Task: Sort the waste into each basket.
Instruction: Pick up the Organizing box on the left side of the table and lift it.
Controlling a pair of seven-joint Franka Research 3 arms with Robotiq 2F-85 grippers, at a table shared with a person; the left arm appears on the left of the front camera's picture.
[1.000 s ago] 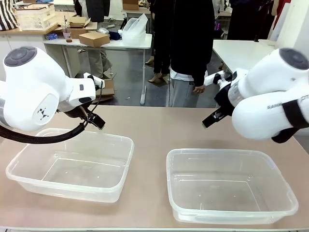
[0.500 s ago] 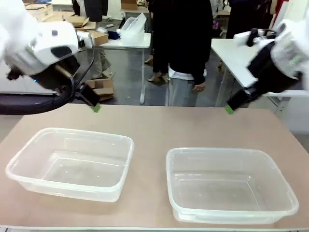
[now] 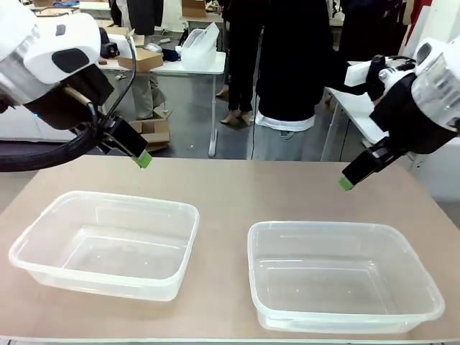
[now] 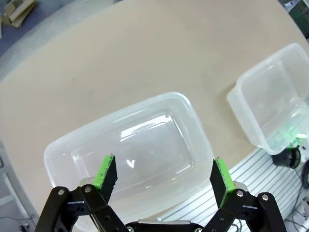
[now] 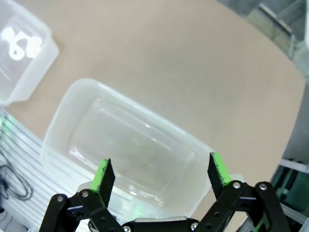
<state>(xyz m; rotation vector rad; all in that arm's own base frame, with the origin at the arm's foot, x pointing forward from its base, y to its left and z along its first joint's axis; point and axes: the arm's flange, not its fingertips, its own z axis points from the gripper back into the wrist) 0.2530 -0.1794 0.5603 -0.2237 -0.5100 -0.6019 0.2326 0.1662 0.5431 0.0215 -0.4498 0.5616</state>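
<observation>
Two empty tubs on table (image 3: 237, 183), no waste in either; sorting not yet begun, by the look of it.

Left gripper (image 3: 144, 159) high above table, jaws spread wide, grasping nothing. Left tub (image 3: 108, 195) below it and a bit toward robot side, lying between the green pads (image 4: 107, 171) in wrist view.

Person (image 3: 287, 65) standing beyond both grippers at far edge, roughly midway between them.

Right gripper (image 3: 346, 183) likewise high, jaws released wide, nothing between them. Right tub (image 3: 323, 225) below it, toward robot side and slightly inward.

Step in hand, as a guess: ready pose, waiting for a first piece of waste.

Next move probably calls for:
- an item put within reach or handed over
- descent of the nearer gripper, jaws kept wide for a can or bottle
- a squeeze mid-body
- a drop into the matching tub underneath, one kind per tub
</observation>
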